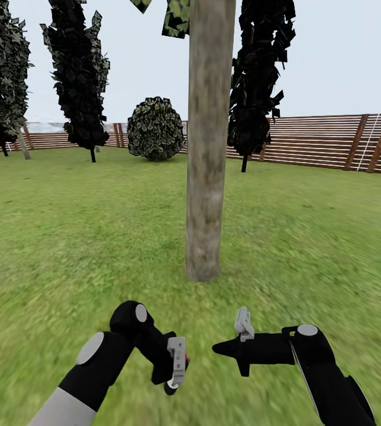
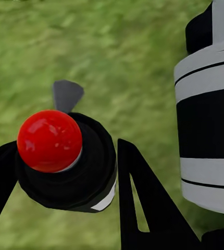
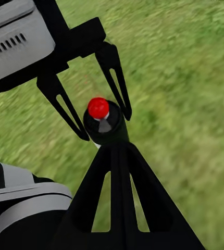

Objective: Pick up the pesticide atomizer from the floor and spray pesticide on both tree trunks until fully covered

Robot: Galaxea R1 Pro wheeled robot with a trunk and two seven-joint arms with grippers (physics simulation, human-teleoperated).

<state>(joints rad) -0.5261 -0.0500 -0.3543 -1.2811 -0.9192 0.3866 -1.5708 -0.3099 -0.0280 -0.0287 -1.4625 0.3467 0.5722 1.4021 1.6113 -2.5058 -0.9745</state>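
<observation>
A tree trunk (image 1: 205, 148), thick and mottled grey-brown, rises from the garden lawn (image 1: 66, 236) straight ahead of me, a short way past both arms. The pesticide atomizer (image 2: 65, 166) is a black bottle with a round red top (image 3: 98, 107). My left gripper (image 1: 173, 378) is shut on it, one finger on each side, low over the grass. In the right wrist view the left gripper (image 3: 107, 127) clasps the atomizer (image 3: 106, 127) just beyond my right gripper (image 3: 117, 148). My right gripper (image 1: 220, 349) is shut and empty, its tip pointing at the atomizer.
A brown slatted fence (image 1: 326, 145) borders the lawn behind. Dark narrow trees (image 1: 81, 77) and a round bush (image 1: 155, 129) stand at the back. Another leafy tree with a thin grey trunk (image 1: 23, 145) stands far left. Open grass lies on both sides of the near trunk.
</observation>
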